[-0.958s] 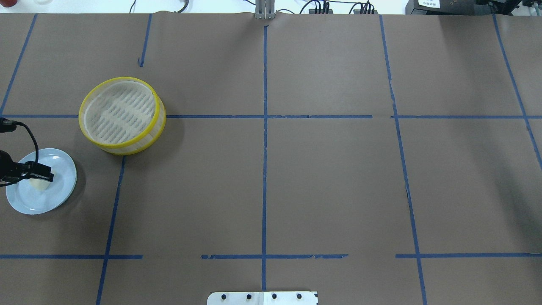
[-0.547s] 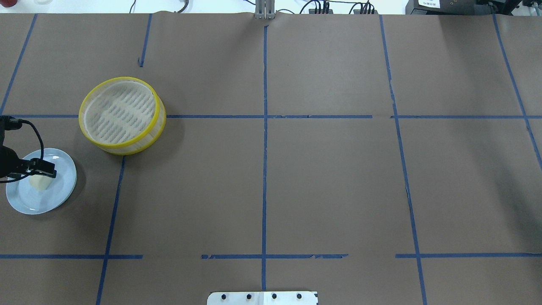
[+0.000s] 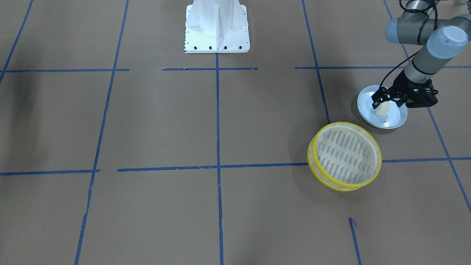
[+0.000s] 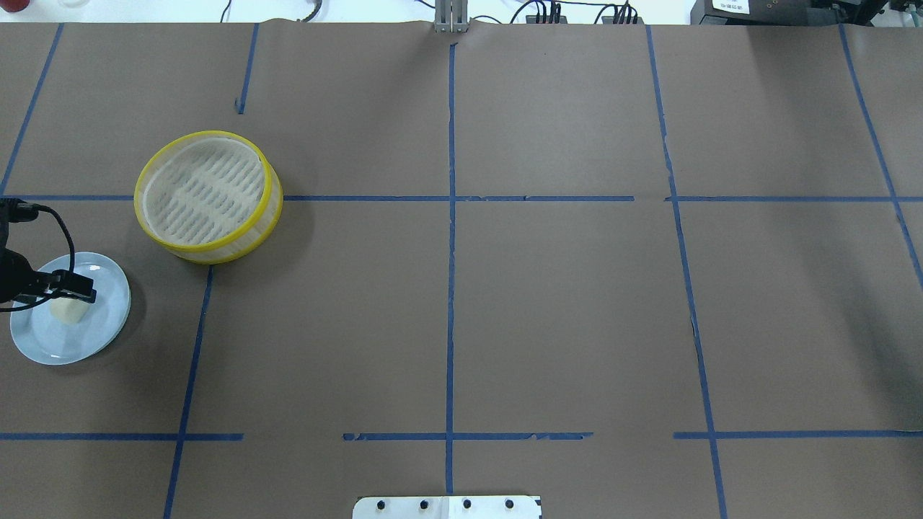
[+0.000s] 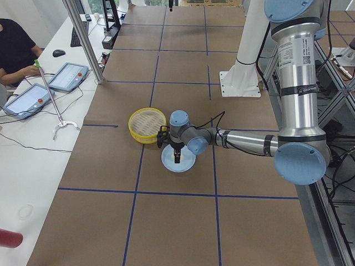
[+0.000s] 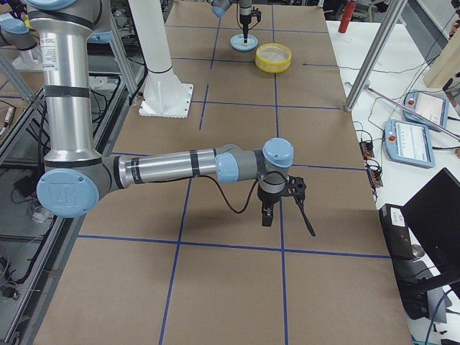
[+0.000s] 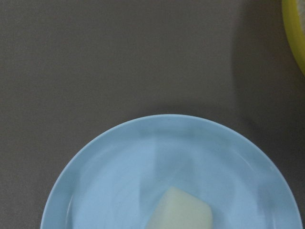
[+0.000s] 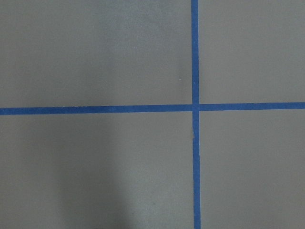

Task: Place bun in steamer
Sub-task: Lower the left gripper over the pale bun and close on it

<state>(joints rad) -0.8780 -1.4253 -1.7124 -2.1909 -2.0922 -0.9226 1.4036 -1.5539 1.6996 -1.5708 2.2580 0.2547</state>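
The cream-white bun [image 4: 68, 310] is on the pale blue plate [image 4: 47, 342] at the table's left. My left gripper [image 4: 81, 290] points down over the plate and is open, with the bun resting on the plate [image 3: 393, 119]. In the front view the bun [image 3: 383, 109] lies under the gripper [image 3: 379, 101]. The left wrist view shows the bun [image 7: 183, 212] at the bottom edge, on the plate [image 7: 119, 167]. The yellow-rimmed steamer [image 4: 205, 191] stands apart, beyond and right of the plate. My right gripper [image 6: 277, 210] shows in both side views, but I cannot tell its state.
Brown paper with blue tape lines covers the table. The robot's white base plate [image 3: 217, 25] is at the near middle edge. The steamer's yellow rim [image 7: 295, 38] shows at the left wrist view's top right. The right wrist view shows only paper and crossing tape lines.
My left gripper has shifted slightly back and away from the left edge over the plate, and more of the bun now shows under it. In the last half second it has held still.
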